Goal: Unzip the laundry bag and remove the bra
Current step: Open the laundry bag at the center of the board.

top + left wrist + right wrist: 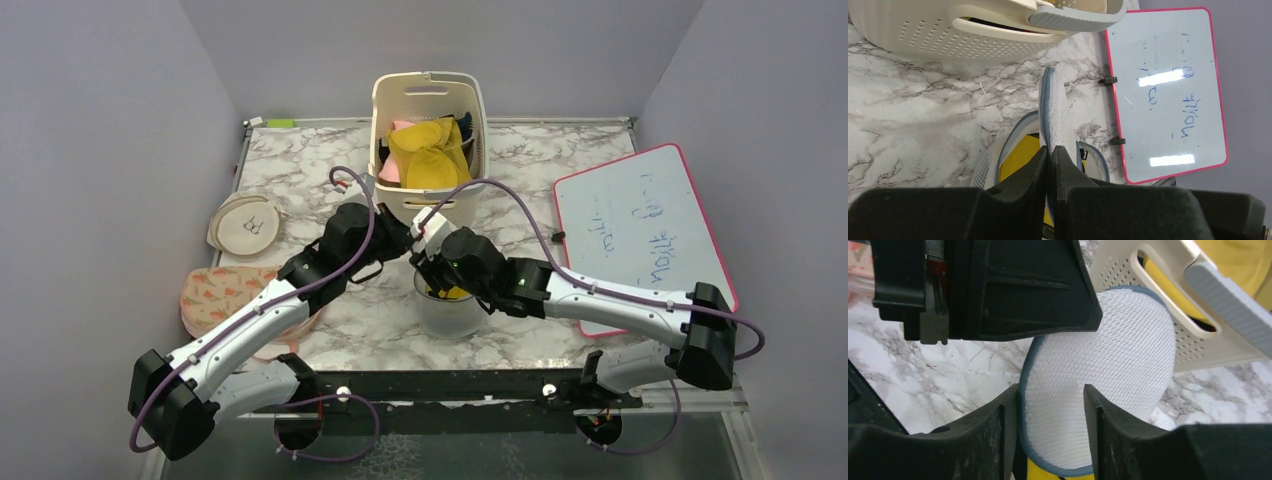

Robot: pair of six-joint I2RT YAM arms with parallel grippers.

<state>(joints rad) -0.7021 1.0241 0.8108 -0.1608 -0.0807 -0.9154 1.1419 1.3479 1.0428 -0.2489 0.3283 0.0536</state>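
1. Spanning the whole scene, the marble-veined tabletop (560,160) looks hard and slick. A sideways tug could probably skate or tip a light bag on it.
2. Just behind the bag stands a cream basket (385,110) of rigid perforated plastic. A swinging wrist could knock it.
3. The laundry bag (450,318) is a soft drum of white mesh. It stands mid-tabletop, under both wrists, and is unzipped with its lid raised.
4. That lid flap (1055,115) is a floppy honeycomb-mesh disc, held upright.
5. The left pincer (1049,150) is clamped narrow on the flap's edge. Such thin mesh could slip free and drop over the opening.
6. The right pincer (1050,390) is half-spread and straddles the flap's lower part, with no clear bite. The left pincer hangs close above, so the two could collide, or the right might close on mesh instead of the contents.
7. A smooth blue-grey zip trim (1023,370) edges the flap.
8. Yellow cloth (1018,160) and bits of black show in the opening. I cannot see the bra, so the wrong garment might get pulled.
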